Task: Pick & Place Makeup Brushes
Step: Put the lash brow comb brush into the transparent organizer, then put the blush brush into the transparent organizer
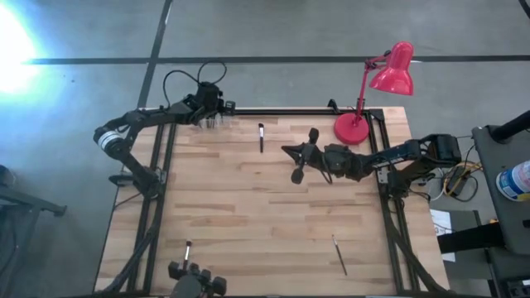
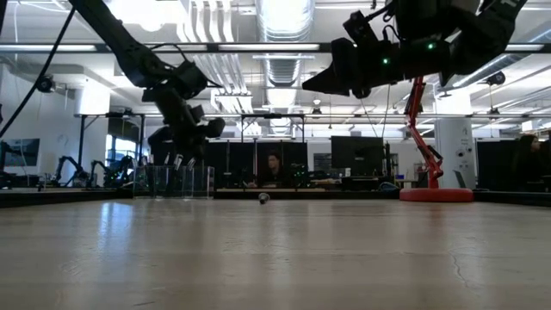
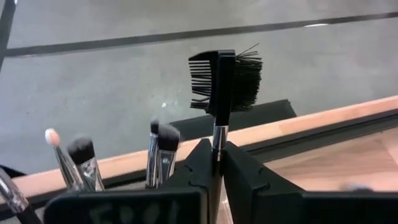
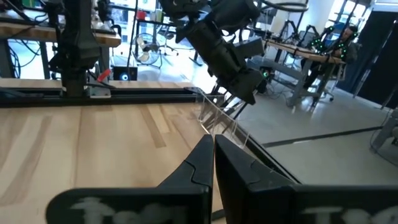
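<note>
My left gripper (image 3: 216,149) is at the table's far left corner (image 1: 214,109), shut on a makeup brush with a black comb-and-bristle head (image 3: 225,81). Just beside it, several more makeup brushes (image 3: 163,146) stand upright, heads up, in a clear holder (image 2: 172,181). One brush (image 1: 261,137) lies flat on the wood near the far edge. Two others lie near the front edge, one on the right (image 1: 339,254) and one on the left (image 1: 188,251). My right gripper (image 1: 298,165) hovers shut above the table's middle right, holding nothing. My left gripper pinches the brush's thin silvery stem (image 3: 216,132), just below the comb head, between its two fingertips. The fingers slant down toward the far edge and lie across the stem. The brush stands upright with its head above the fingers. The fingers hide its lower end.
A red desk lamp (image 1: 354,126) stands at the far right corner, just behind my right arm. A dark camera mount (image 1: 195,277) sits at the front edge. Bare wood (image 1: 248,207) stretches across the middle of the table.
</note>
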Robot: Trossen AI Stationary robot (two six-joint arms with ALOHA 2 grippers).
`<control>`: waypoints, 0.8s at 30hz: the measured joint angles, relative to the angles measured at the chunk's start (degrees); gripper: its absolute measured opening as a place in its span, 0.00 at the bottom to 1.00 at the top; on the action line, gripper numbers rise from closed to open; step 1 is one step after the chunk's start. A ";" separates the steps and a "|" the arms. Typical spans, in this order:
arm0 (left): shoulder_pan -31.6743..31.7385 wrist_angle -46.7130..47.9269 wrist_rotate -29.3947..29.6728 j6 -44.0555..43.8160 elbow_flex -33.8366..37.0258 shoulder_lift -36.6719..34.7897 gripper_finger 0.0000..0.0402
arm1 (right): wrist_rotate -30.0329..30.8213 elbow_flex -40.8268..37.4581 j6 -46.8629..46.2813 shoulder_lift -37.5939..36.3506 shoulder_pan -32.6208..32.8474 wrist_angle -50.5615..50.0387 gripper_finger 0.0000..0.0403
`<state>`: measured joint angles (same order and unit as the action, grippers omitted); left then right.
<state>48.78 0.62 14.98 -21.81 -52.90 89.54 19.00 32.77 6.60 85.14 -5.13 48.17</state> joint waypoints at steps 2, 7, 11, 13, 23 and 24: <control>-0.01 -0.04 -0.01 -0.57 0.26 0.00 0.09 | -0.02 0.00 -0.23 -0.02 0.14 0.03 0.02; -0.01 -0.08 0.00 -2.47 1.29 0.00 0.11 | 0.00 -0.01 -0.22 -0.02 0.51 0.04 0.02; -0.01 -1.08 0.04 -3.70 2.25 0.00 0.12 | 0.02 -0.17 -0.52 0.00 1.19 0.04 0.02; -0.01 -1.88 0.07 -3.85 2.58 -0.02 0.13 | 0.03 -0.22 -0.45 0.00 1.65 -0.04 0.02; -0.68 -1.14 -1.66 -1.97 2.65 -7.28 0.18 | 0.44 -0.22 -0.51 0.00 3.15 -0.08 0.02; -0.92 -0.76 -2.64 -0.81 2.73 -8.49 0.18 | 0.46 -0.22 -0.63 0.00 3.15 -0.17 0.02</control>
<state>47.86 -0.13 12.34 -22.62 -50.17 81.04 19.46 32.56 5.98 85.14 -1.98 47.99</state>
